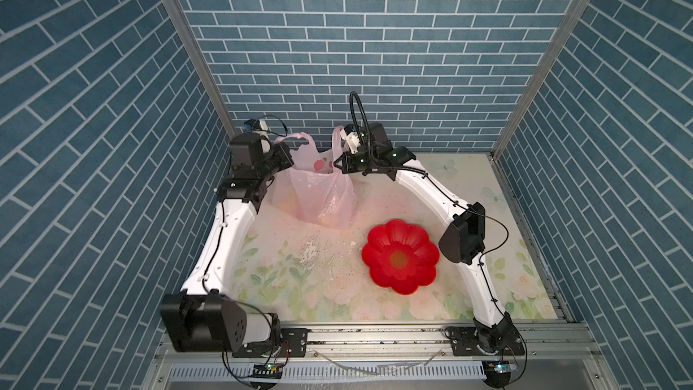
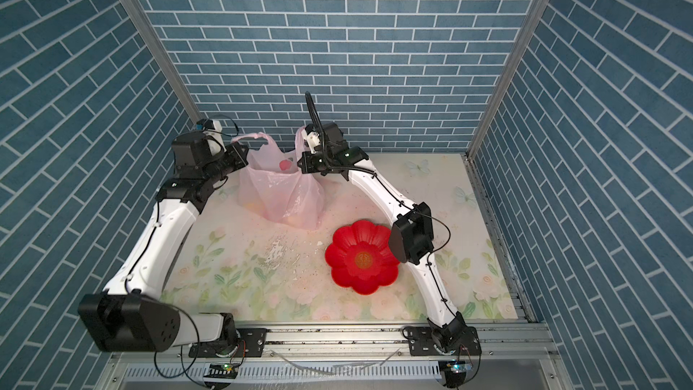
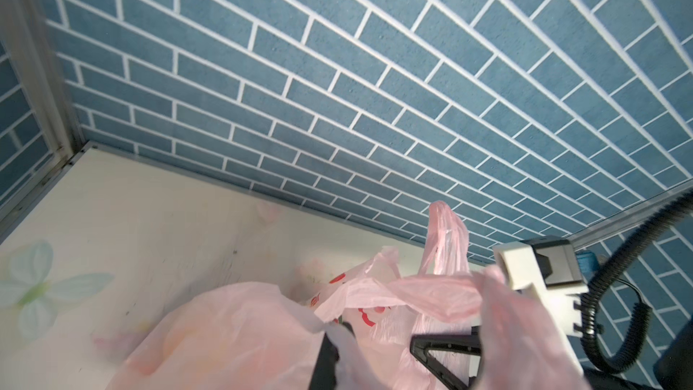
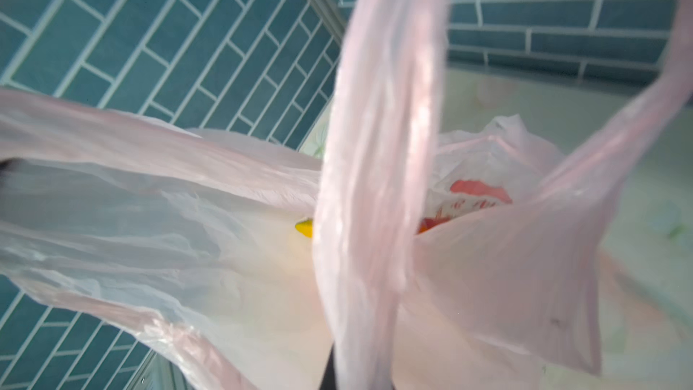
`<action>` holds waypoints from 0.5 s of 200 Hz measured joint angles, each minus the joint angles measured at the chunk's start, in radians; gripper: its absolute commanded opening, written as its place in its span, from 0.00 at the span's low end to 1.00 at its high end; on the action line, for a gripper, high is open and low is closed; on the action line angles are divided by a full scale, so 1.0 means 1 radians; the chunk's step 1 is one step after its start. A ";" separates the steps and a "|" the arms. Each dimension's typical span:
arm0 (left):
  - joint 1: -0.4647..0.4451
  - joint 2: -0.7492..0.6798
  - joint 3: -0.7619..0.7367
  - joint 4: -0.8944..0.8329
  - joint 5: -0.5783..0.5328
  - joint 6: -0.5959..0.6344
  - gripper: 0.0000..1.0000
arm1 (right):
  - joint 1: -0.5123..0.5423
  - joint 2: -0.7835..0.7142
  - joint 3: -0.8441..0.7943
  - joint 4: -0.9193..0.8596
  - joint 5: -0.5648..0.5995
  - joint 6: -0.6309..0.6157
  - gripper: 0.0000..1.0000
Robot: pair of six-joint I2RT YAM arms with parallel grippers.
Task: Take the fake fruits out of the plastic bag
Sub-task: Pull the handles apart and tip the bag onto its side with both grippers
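Standing upright on the counter, the bag sits behind the dish and to its left in both top views, near the dish but not touching it. Its mouth faces up and is stretched wide between the two grippers.

The left gripper is farther left of the dish than the bag, at the bag's left rim. Its jaws are fully closed, pinching the pink film just below the left handle. In the left wrist view the film drapes over a black finger.

The right gripper is behind the dish, at the bag's right rim. Its jaws are likewise fully closed on the film, and the right handle rises in a loop just beside it. In the right wrist view that handle crosses the middle as a blurred pink strip, hiding the jaws themselves.

The fruits lie inside the bag. The right wrist view shows a yellow tip down the open mouth, with an orange-red patch beside it that may be fruit or print. In a top view, pale yellow and orange shapes show through the film at the bag's bottom, on the side toward the dish. Their number cannot be told.

Pale crumbs speckle the counter left of the dish.
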State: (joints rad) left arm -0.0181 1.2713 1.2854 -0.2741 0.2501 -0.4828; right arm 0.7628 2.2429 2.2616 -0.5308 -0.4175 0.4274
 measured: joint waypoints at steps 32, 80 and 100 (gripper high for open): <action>-0.002 -0.246 -0.164 -0.119 -0.024 -0.020 0.04 | 0.112 -0.188 -0.352 0.070 0.000 -0.011 0.00; -0.009 -0.600 -0.334 -0.361 -0.051 -0.059 0.04 | 0.272 -0.418 -0.721 0.151 0.063 -0.003 0.00; -0.011 -0.707 -0.407 -0.431 -0.053 -0.085 0.04 | 0.298 -0.468 -0.825 0.192 0.098 0.021 0.00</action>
State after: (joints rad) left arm -0.0296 0.5644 0.8787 -0.7055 0.1974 -0.5678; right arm 1.0603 1.7752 1.4364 -0.3386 -0.3199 0.4488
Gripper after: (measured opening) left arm 0.046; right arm 0.045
